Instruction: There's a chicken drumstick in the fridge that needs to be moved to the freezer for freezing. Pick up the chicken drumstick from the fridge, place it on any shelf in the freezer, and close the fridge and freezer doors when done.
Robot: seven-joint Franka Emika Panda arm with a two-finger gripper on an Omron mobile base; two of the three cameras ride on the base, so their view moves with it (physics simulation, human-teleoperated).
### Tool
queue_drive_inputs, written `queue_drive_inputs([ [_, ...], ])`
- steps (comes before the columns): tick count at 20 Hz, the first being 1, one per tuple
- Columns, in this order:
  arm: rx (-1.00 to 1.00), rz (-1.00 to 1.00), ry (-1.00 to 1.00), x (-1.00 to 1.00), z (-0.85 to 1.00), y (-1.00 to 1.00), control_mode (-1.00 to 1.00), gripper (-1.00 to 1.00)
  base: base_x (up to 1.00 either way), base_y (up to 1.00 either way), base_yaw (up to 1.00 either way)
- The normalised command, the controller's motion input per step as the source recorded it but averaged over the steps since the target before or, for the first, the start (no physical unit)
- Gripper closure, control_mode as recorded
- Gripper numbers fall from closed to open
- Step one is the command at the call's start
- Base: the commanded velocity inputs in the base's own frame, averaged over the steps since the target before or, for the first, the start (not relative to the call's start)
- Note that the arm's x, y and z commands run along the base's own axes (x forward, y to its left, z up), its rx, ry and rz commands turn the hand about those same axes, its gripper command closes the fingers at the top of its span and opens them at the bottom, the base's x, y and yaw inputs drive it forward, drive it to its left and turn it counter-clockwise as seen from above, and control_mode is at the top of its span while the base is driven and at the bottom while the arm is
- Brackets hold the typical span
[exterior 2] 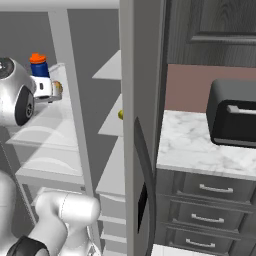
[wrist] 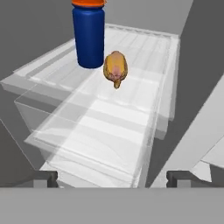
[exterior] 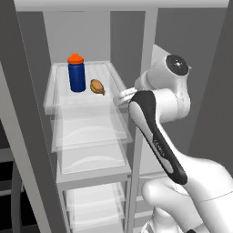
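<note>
Your 2-finger gripper (wrist: 112, 179) is spread, released; the golden-brown glossy chicken drumstick (wrist: 115, 68) lies just beside the blue orange-capped bottle (wrist: 89, 33) on the clear glass fridge shelf (wrist: 109, 131).

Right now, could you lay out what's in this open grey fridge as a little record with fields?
target: small golden-brown glossy chicken drumstick, lying on the top clear glass shelf
neighbour: blue bottle with orange cap, upright, close beside the drumstick
gripper: two dark fingertips spread apart, short of the shelf's front edge, holding nothing
doors: fridge open
beside fridge: black toaster on marble counter
</note>
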Motion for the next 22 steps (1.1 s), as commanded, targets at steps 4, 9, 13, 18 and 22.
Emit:
queue_drive_inputs([
  [4, 0.00, 0.02, -0.07, 0.03, 0.18, 0.36, -1.00, -1.00, 0.00, 0.00, 0.00],
  [9, 0.00, 0.00, 0.09, 0.35, 0.01, 0.27, -1.00, -1.00, 0.00, 0.00, 0.00],
  [13, 0.00, 0.00, 0.00, 0.48, 0.00, 0.04, -1.00, -1.00, 0.00, 0.00, 0.00],
  [18, 0.00, 0.00, 0.05, 0.72, -0.01, 0.00, -1.00, -1.00, 0.00, 0.00, 0.00],
  [22, 0.00, 0.00, 0.00, 0.58, -0.09, 0.00, -1.00, -1.00, 0.00, 0.00, 0.00],
])
